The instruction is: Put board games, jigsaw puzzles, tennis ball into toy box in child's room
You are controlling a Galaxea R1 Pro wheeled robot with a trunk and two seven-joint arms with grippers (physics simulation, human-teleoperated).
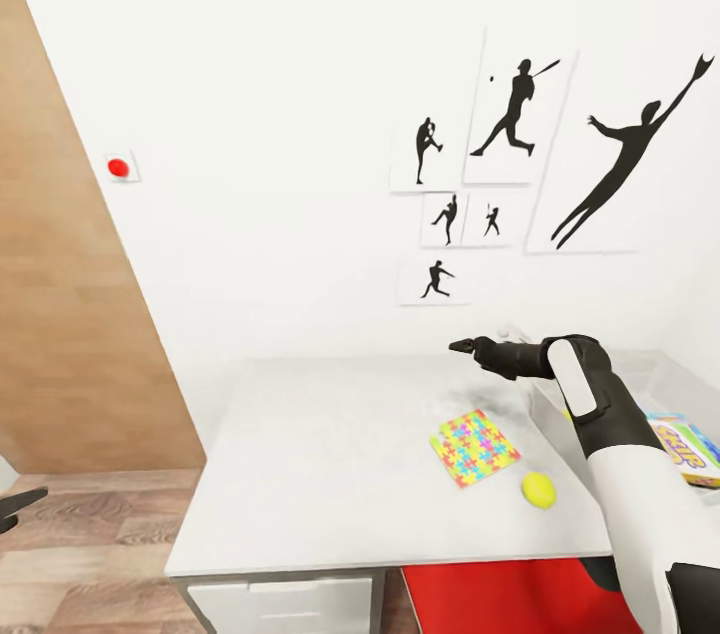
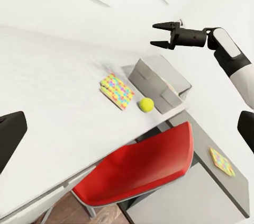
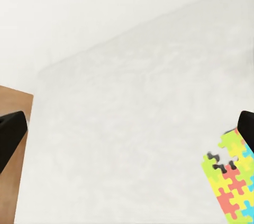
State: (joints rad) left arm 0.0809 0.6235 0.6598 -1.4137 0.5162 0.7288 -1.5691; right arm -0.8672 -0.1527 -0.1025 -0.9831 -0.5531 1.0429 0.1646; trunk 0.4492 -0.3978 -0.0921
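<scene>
Toward the lower right of the head view, on the white counter [image 1: 330, 454], your jigsaw puzzle [image 1: 475, 447] lies flat with the tennis ball [image 1: 538, 489] just beside it, nearer the counter's front edge. The toy box [image 2: 159, 82] stands just past them in the left wrist view, grey and open-topped, and a colourful board game [image 1: 690, 449] shows at the right edge of the head view behind your right arm. Your right claw [image 1: 466, 347] hovers above the counter beyond the puzzle, its two fingers spread and holding nothing; the left wrist view shows the gap between them plainly. Your left claw [image 1: 20, 506] sits low at the left edge of the head view, off the counter, and I cannot tell whether it is spread or pressed together. Judge the puzzle as a thin, stiff, light box: lying flat it gives you little to pinch, so take it across one edge, perhaps after sliding it to overhang the counter. The ball is likely light and fuzzy but will roll, so close across its middle from above. A second puzzle [image 2: 221, 161] lies on a lower grey surface past the red chair [image 2: 138, 170].
</scene>
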